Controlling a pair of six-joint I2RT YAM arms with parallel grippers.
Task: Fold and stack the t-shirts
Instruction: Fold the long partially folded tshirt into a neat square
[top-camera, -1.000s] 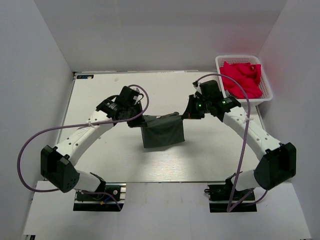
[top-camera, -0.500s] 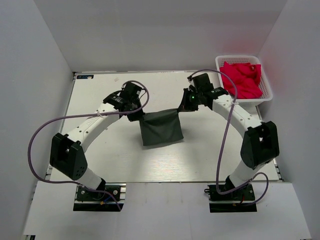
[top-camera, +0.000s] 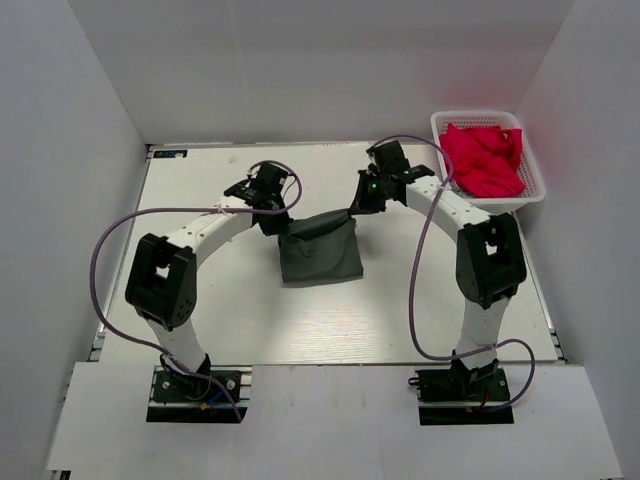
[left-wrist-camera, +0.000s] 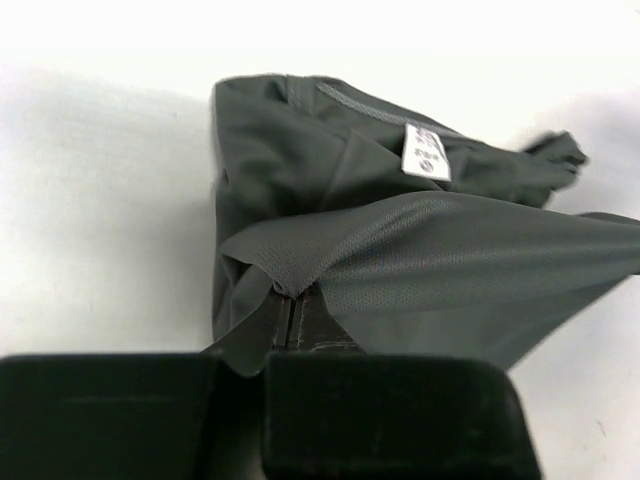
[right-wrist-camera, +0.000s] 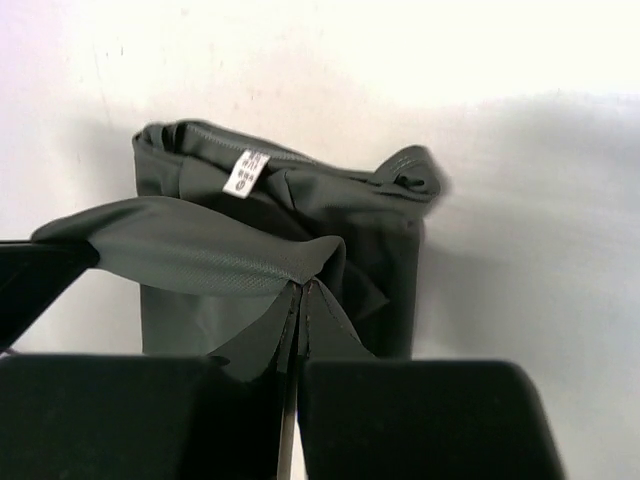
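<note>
claws first: the left claw is pinching tight on the left corner of the grey shirt, along its far edge. the right claw is clamping tight on the right corner of that same edge. in the left wrist view, the left claw is squeezing a peak of fine-weave cloth between its black fingers. no gap is showing there but the cloth itself. in the right wrist view, the right claw is gripping a similar peak in the same way.

between the two claws the held edge is stretching in a slightly sagging line, raised off the table. from there the shirt is sloping down toward the arm bases, and its near part is lying flat on the table, roughly midway between the arms. under the lifted flap, both wrist views are showing the rest of the shirt bunched in folds, with a small pale label facing up.

well apart, at the far right corner, red shirts are lying heaped in a white basket.
</note>
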